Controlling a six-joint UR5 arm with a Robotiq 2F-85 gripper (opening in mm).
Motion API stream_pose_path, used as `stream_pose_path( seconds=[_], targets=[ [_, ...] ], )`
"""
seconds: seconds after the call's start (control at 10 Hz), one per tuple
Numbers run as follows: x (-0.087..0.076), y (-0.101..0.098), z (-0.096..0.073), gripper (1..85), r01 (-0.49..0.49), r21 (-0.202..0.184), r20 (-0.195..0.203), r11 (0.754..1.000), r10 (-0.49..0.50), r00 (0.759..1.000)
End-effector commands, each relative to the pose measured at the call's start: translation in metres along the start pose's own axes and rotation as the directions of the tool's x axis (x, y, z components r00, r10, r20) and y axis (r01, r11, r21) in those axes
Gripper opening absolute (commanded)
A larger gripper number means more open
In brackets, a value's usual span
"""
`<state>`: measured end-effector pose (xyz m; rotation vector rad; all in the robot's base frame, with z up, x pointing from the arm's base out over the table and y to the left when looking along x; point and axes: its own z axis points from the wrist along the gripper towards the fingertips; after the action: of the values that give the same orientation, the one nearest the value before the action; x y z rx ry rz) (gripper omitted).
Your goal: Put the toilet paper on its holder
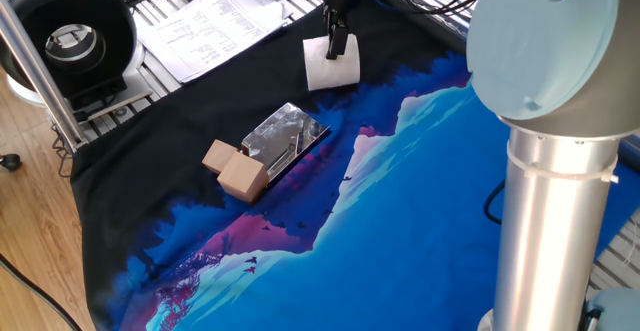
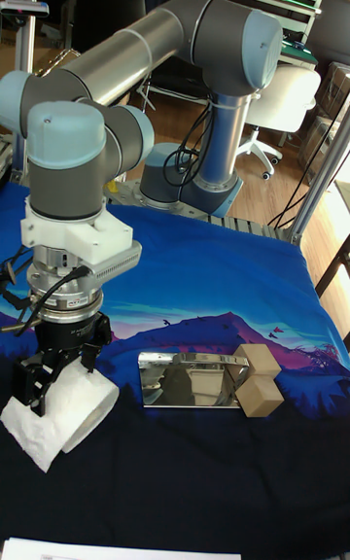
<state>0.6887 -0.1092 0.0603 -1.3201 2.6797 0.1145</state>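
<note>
Small white soft toilet paper roll point(image 1: 331, 66) point(image 2: 68, 409) w/ loose sheet hanging is sitting at the black end of the blue-and-black printed cloth point(image 1: 420, 191), apart from the flat shiny silver metal holder plate point(image 1: 283, 138) point(image 2: 190, 380) w/ two tan wooden cubes point(image 1: 234, 169). Black two-finger gripper point(image 1: 338, 37) point(image 2: 56, 370) is open above the roll, fingers at its top

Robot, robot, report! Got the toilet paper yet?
Gripper open at toilet paper. Holder flat on cloth, apart from roll. Nothing between them.
</note>
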Motion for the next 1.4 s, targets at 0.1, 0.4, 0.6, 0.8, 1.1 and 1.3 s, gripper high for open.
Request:
stream_pose_path(
  seconds=[0.1,0.4,0.6,0.8,1.1,1.3],
  targets=[
    [-0.005,0.021,-0.010,85.0,-0.059,-0.072,0.014,0.996,0.060,0.998],
    [-0.012,0.029,-0.016,85.0,-0.070,-0.093,0.020,0.993,0.072,0.997],
    [-0.010,0.027,-0.006,85.0,-0.042,-0.041,0.005,0.998,0.042,0.999],
    [-0.012,0.034,0.013,85.0,-0.036,0.004,0.004,0.999,0.036,0.999],
    [-0.007,0.012,0.018,85.0,0.049,0.065,0.001,0.997,-0.049,0.999],
    [0.002,-0.010,0.014,85.0,0.132,0.107,-0.025,0.986,-0.130,0.991]
  ],
)
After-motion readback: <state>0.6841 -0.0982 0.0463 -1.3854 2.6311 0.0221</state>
